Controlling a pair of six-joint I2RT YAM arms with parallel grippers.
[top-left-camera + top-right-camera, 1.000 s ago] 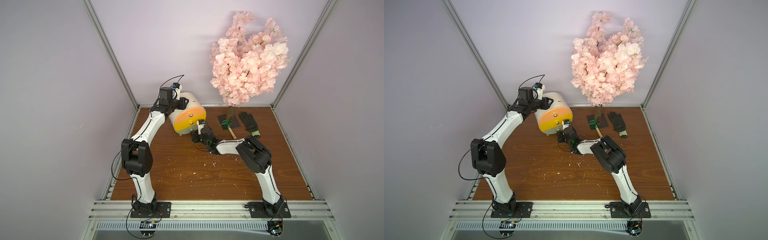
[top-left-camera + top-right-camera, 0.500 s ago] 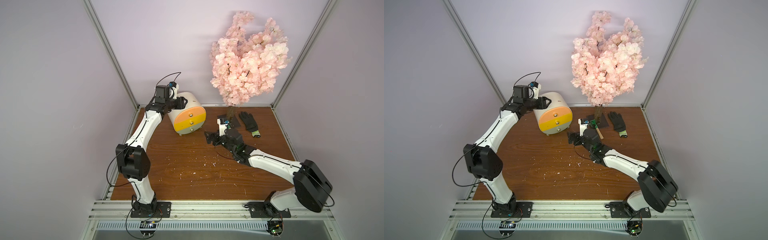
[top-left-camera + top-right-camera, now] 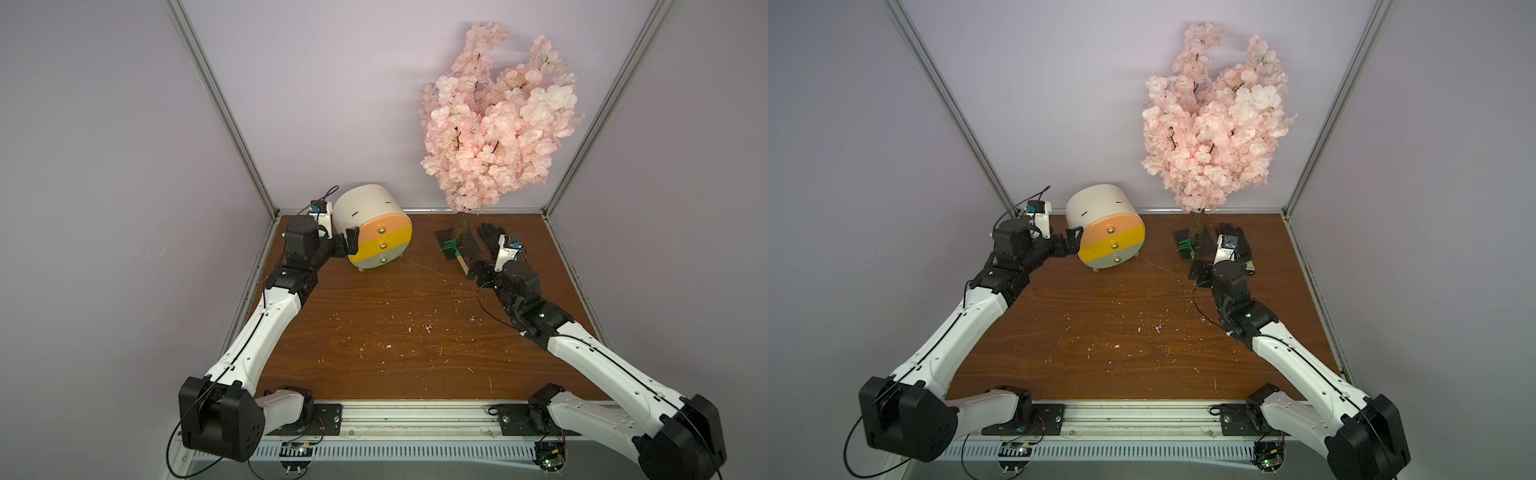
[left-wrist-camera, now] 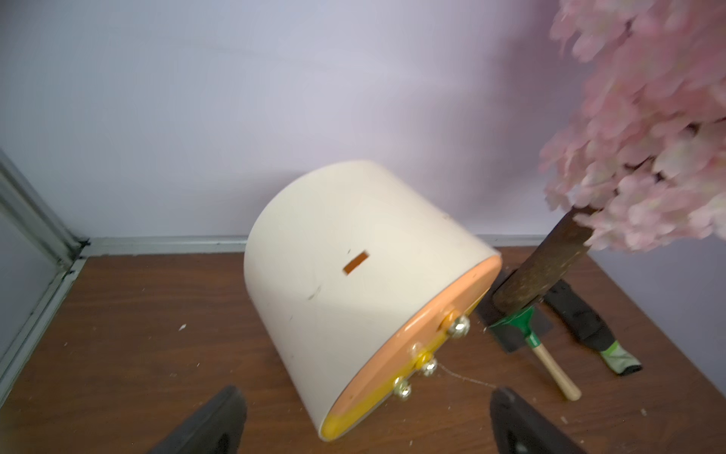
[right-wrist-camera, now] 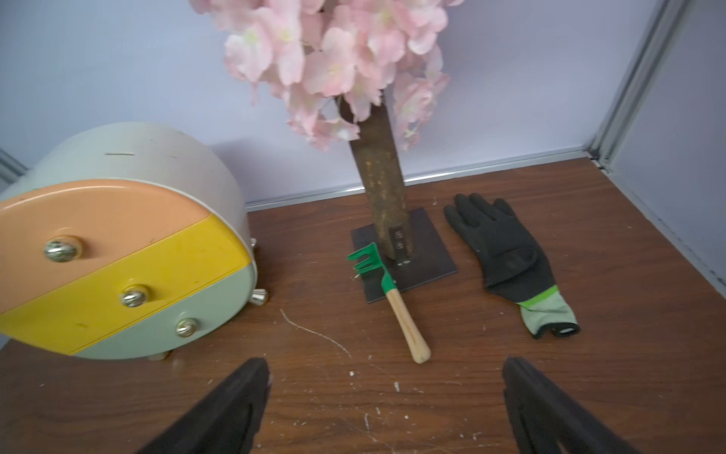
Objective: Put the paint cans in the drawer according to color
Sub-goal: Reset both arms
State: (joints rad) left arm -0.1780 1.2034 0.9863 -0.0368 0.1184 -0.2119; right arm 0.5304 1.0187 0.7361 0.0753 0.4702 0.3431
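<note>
The blossom tree (image 3: 494, 120) stands at the back. Near it the drawer (image 3: 374, 226) sits shut, the left gripper (image 3: 1070, 243) agape just beside it: a careless swing could shove it. The right gripper (image 5: 387, 405), also spread, holds nothing. No paint cans show.

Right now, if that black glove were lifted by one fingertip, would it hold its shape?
Probably not: the glove lies flat and creased on the table, so it would likely droop. Its matte, textured coating looks grippy rather than slippery.
</note>
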